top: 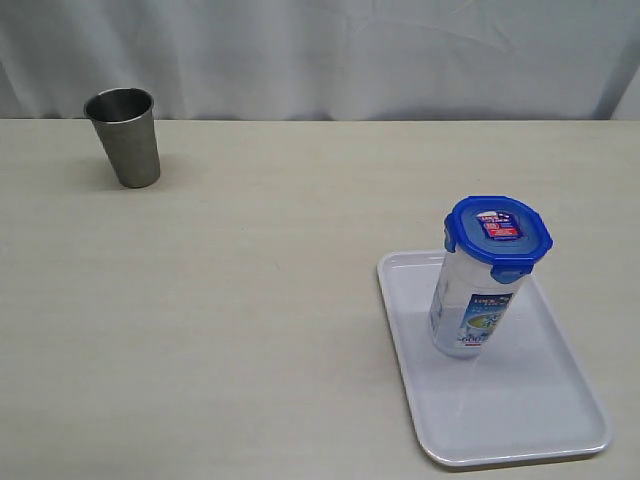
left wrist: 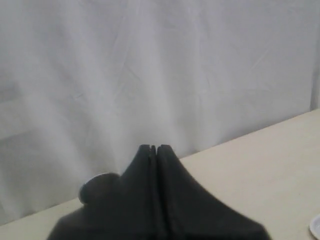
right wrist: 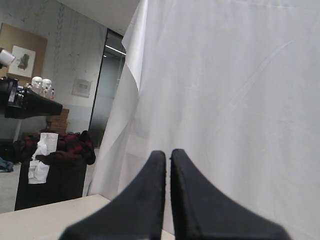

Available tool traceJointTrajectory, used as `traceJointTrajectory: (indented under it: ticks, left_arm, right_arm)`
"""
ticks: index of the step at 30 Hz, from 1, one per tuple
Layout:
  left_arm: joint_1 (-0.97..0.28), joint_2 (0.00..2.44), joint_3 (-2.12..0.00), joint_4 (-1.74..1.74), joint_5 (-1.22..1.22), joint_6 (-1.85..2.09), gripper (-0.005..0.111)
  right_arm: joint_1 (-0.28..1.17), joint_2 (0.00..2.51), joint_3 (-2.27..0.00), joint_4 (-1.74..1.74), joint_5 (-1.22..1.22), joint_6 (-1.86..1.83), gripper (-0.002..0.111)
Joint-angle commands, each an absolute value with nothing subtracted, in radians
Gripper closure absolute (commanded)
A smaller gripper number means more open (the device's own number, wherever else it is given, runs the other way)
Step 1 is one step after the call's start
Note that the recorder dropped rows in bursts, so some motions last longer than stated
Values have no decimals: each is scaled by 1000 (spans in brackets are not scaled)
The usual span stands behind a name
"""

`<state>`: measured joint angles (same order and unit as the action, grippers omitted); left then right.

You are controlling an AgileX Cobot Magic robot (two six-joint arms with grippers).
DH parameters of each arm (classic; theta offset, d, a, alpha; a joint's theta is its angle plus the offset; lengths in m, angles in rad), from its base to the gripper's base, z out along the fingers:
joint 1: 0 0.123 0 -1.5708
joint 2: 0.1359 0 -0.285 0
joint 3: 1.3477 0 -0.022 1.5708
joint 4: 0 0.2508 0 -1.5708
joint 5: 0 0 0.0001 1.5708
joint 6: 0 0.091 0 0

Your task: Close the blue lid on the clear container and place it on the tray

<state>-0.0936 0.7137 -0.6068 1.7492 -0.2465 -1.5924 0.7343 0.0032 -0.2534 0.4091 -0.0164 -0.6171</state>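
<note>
In the exterior view the clear container (top: 470,312) stands upright on the white tray (top: 535,420), toward the tray's far end. The blue lid (top: 498,230) sits on top of the container, label sticker up. Neither arm shows in that view. My left gripper (left wrist: 154,148) is shut with nothing between its fingers, held above the table and facing the white curtain. My right gripper (right wrist: 167,153) is shut too, empty, also pointing at the curtain. Neither wrist view shows the container or the lid.
A grey steel cup (top: 125,136) stands at the table's far left, and its rim (left wrist: 95,186) peeks out beside the left fingers. A white curtain (top: 320,55) hangs behind the table. A dark stand draped with clothes (right wrist: 50,172) stands off the table's end.
</note>
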Motion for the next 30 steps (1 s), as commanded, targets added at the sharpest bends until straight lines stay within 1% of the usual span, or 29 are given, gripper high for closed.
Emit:
traceJointTrajectory:
  ticks: [1,5,8,10,17,23,25,27,30]
  left_arm:
    - [-92,670,-603,1744,-250,-1598,107]
    - [-92,659,-603,1744,-263,-1613,107]
    - [-92,659,-603,1680,-270,-1652,107]
    - [-92,659,-603,1599,-272,-1719,107]
    - [-95,661,-603,1483,-351,-1904,107]
    - [-95,661,-602,1441,-403,-1907,107]
    - [-95,659,-588,1230,-403,-1752,107]
    - [-95,624,-524,897,-398,-1347,107]
    - [-95,567,-437,509,-371,-931,107]
  right_arm:
    - [735,0,-249,410,-12,-614,104]
    - [735,0,-249,410,-12,-614,104]
    - [735,0,-249,410,-12,-614,104]
    - [735,0,-249,410,-12,-614,104]
    - [735,0,-249,410,-12,-614,104]
    - [735,0,-249,410,-12,-614,104]
    - [735,0,-249,410,-12,-614,104]
    - [735,0,-249,410,-12,-614,104]
    - [735,0,-249,410,-12,-614,104]
